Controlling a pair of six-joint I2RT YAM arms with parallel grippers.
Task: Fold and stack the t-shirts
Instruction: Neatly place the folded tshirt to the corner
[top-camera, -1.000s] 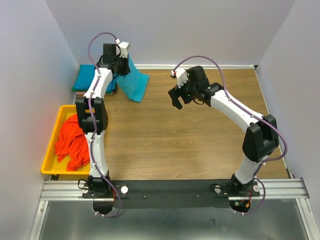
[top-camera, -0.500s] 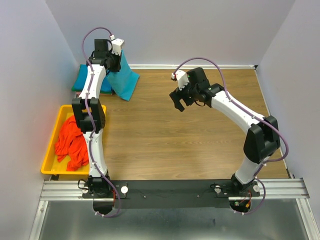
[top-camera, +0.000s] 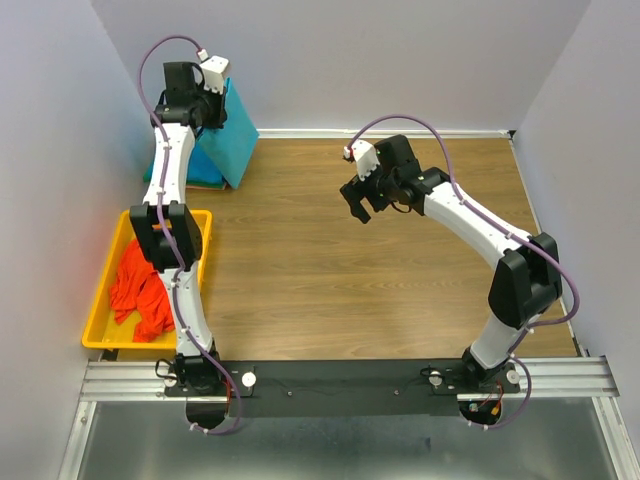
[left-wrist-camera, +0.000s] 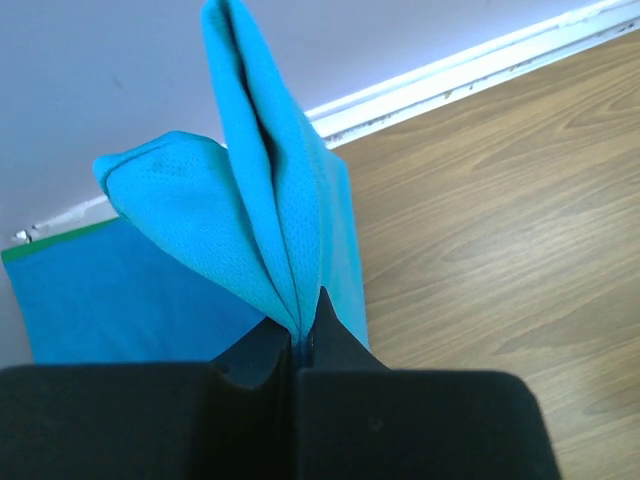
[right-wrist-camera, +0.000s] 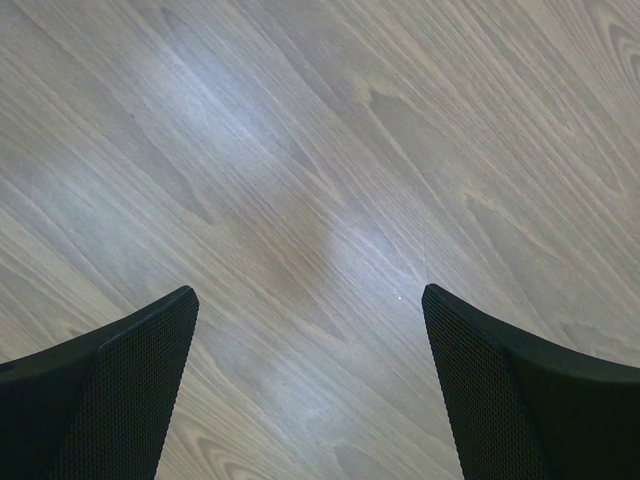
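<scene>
A folded teal-blue t-shirt (top-camera: 226, 140) hangs from my left gripper (top-camera: 212, 108), which is raised at the far left corner and shut on the cloth. The wrist view shows the teal-blue t-shirt (left-wrist-camera: 262, 215) pinched in my left gripper (left-wrist-camera: 300, 335), draped over a flat teal stack (left-wrist-camera: 120, 300) by the wall. The same teal stack (top-camera: 203, 170) lies under the hanging shirt. Orange-red t-shirts (top-camera: 140, 285) lie crumpled in the yellow tray (top-camera: 98, 322). Over the middle of the table my right gripper (top-camera: 359, 206) hovers open. Only bare wood shows between its fingertips (right-wrist-camera: 310, 380).
The wooden table (top-camera: 340, 290) runs from the back wall to the black rail (top-camera: 340, 385) at the near edge. A white baseboard (left-wrist-camera: 470, 70) lines the back wall. Walls close in on the left and right.
My left arm has swung left and back toward the corner, carrying the teal-blue t-shirt over the teal stack. The right arm has barely moved.
</scene>
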